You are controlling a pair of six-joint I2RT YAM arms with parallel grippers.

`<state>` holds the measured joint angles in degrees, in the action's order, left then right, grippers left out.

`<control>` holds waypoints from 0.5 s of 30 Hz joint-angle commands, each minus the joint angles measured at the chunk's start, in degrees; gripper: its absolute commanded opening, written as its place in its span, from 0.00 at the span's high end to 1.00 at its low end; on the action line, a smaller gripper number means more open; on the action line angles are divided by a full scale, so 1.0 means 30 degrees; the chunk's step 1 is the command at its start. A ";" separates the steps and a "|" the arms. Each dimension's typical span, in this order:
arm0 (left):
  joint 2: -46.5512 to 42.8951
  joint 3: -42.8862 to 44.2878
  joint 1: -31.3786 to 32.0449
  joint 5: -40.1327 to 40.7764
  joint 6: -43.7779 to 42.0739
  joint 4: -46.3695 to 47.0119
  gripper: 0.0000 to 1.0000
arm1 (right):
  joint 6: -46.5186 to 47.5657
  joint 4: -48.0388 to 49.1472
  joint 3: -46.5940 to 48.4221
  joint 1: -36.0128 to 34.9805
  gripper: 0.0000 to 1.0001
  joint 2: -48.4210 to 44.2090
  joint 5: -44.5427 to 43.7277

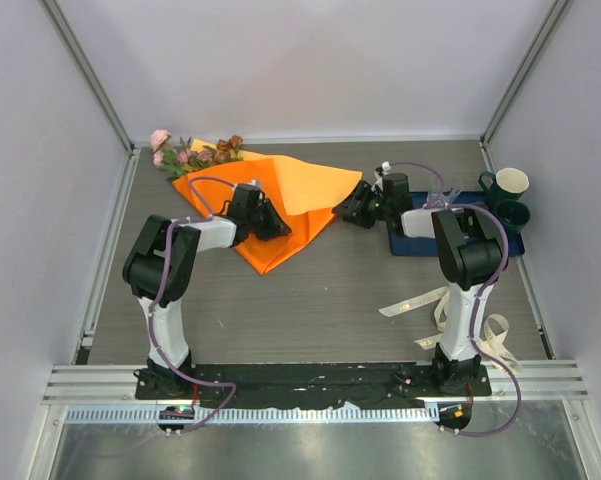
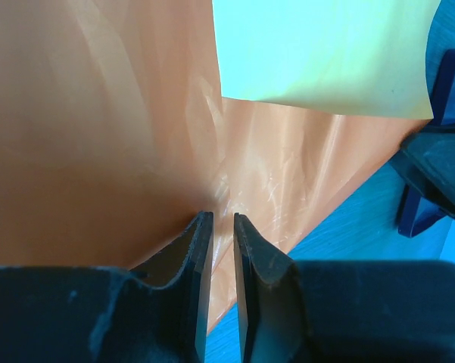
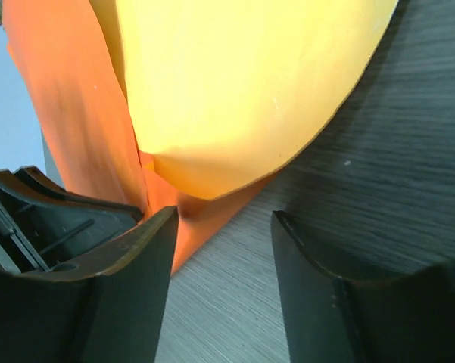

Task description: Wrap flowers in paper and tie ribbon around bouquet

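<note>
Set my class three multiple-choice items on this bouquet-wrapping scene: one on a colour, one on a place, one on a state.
1. What colour is the paper? A green; B white; C orange.
2. Where on the table does the ribbon lie? A far left corner; B near right, by the right arm; C dead centre.
3. How is the right gripper? A open; B shut on the paper; C shut on the ribbon.

Answers: 1 C, the sheet shows bright orange in the top view. 2 B, its cream loops curl beside that arm's base. 3 A, the right wrist view shows the jaws wide apart, gripping nothing.
</note>
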<state>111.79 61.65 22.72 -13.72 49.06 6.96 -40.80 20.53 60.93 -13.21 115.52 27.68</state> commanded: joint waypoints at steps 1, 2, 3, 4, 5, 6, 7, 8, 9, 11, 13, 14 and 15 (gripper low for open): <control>0.0472 -0.1067 0.0190 0.0265 -0.0357 -0.2057 0.78 | -0.0082 -0.1421 0.1604 -0.0370 0.38 0.0105 -0.1051; 0.0501 -0.1067 0.0190 0.0236 -0.0328 -0.1999 0.78 | -0.0373 -0.1831 0.1721 -0.0661 0.37 0.0105 -0.1401; 0.0530 -0.1125 0.0161 0.0178 -0.0182 -0.1969 0.78 | -0.0463 -0.2183 0.1955 -0.0867 0.37 0.0192 -0.1869; 0.0560 -0.1125 0.0161 0.0119 -0.0094 -0.1940 0.78 | -0.0551 -0.2767 0.2189 -0.1101 0.39 0.0280 -0.2425; 0.0676 -0.1096 0.0161 0.0090 -0.0006 -0.1882 0.78 | -0.0726 -0.3382 0.2481 -0.1394 0.40 0.0368 -0.3242; 0.0735 -0.1096 0.0161 0.0002 0.0140 -0.1852 0.78 | -0.0931 -0.3475 0.2571 -0.1513 0.41 0.0543 -0.3483; 0.0765 -0.1096 0.0161 -0.0028 0.0170 -0.1852 0.78 | -0.1223 -0.3418 0.2514 -0.1572 0.46 0.0573 -0.3601; 0.0794 -0.1125 0.0190 -0.0028 0.0171 -0.1852 0.78 | -0.1458 -0.2837 0.2282 -0.1601 0.48 0.0603 -0.3718; 0.0794 -0.1154 0.0161 0.0030 0.0316 -0.1881 0.78 | -0.1692 -0.2454 0.2076 -0.1631 0.50 0.0516 -0.3835; 0.0940 -0.1096 0.0161 0.0147 0.0405 -0.2173 0.80 | -0.1579 -0.0995 0.1492 -0.1631 0.61 0.0077 -0.4448; 0.1291 -0.0950 0.0161 0.0119 0.0580 -0.2262 0.83 | -0.0468 -0.0257 0.1429 -0.1660 0.82 -0.0274 -0.4191; 0.1379 -0.0950 0.0161 0.0119 0.0639 -0.2262 0.84 | 0.0029 0.0762 0.1488 -0.1631 0.92 -0.0334 -0.3753; 0.1554 -0.0979 0.0190 0.0148 0.0756 -0.2668 0.85 | 0.0585 0.1439 0.1401 -0.1631 1.00 -0.0479 -0.2763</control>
<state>111.87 60.86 22.44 -13.74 51.07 7.97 -43.27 15.25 65.32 -18.52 116.77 17.69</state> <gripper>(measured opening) 0.163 0.133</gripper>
